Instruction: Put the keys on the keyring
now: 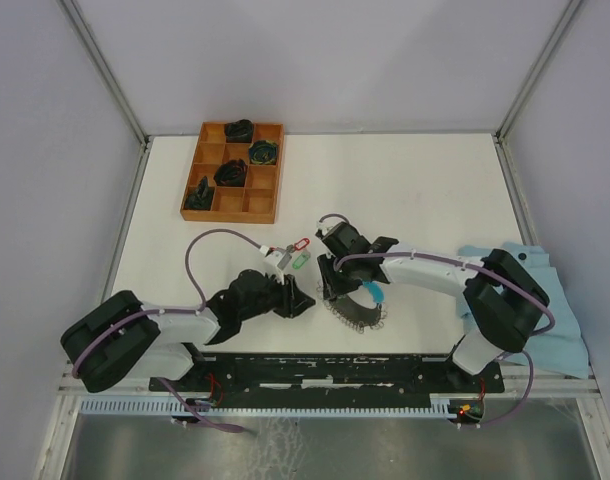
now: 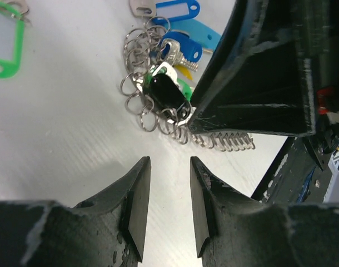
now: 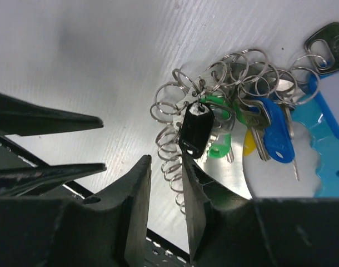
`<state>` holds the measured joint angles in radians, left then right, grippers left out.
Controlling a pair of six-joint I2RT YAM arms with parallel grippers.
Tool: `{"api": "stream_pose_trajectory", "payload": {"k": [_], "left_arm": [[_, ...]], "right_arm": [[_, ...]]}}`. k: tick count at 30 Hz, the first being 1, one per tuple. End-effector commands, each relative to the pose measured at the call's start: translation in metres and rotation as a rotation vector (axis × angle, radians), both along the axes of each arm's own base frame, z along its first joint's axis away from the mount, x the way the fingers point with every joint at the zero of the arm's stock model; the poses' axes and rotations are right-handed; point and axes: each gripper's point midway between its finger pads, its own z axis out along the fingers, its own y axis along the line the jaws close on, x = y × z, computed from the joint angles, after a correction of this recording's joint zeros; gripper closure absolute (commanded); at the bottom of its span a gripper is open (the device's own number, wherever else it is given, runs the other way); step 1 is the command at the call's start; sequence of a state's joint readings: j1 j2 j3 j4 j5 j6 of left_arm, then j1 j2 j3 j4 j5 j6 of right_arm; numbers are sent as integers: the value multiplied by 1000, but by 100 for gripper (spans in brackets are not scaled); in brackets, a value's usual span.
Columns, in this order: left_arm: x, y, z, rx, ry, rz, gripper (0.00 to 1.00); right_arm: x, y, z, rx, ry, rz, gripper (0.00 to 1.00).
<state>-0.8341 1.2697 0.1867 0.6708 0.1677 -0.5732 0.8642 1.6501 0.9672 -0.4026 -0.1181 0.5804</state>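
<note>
Black fingers of the left gripper (image 2: 169,167) stand spread with only bare table (image 2: 58,139) between them, pointed at the keyring (image 2: 137,100) just ahead. Those of the right gripper (image 3: 166,164) are nearly together, their tips down on the keyring's coil beside a black tag (image 3: 196,130). A run of loops enters the slim gap, but whether it is pinched cannot be told. Two loose keys lie off the keyring's far side, toward the left arm: a green-tagged key (image 2: 5,47) and, just beyond it, a red-tagged key (image 1: 300,243). The green one sits ahead and left of the free left fingers, its long axis roughly in line with them, so that arm looks better placed to fetch it.
</note>
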Motion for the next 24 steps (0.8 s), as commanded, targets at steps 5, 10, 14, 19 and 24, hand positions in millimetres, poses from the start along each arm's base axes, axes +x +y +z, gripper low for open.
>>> {"api": "stream_pose_trajectory", "payload": {"k": [5, 10, 14, 19, 24], "left_arm": [[10, -35, 26, -25, -88, -70, 64], [15, -46, 24, 30, -95, -77, 66], [20, -49, 18, 90, -96, -60, 67], [26, -52, 10, 154, -100, -56, 69], [28, -54, -1, 191, -86, -54, 70]], "right_arm": [[15, -29, 63, -3, -216, 42, 61], [18, -51, 59, -28, -220, 6, 59], [18, -60, 56, -32, -223, -14, 58], [19, -67, 55, -32, -225, -27, 57], [18, -69, 54, -30, -224, -28, 57]]}}
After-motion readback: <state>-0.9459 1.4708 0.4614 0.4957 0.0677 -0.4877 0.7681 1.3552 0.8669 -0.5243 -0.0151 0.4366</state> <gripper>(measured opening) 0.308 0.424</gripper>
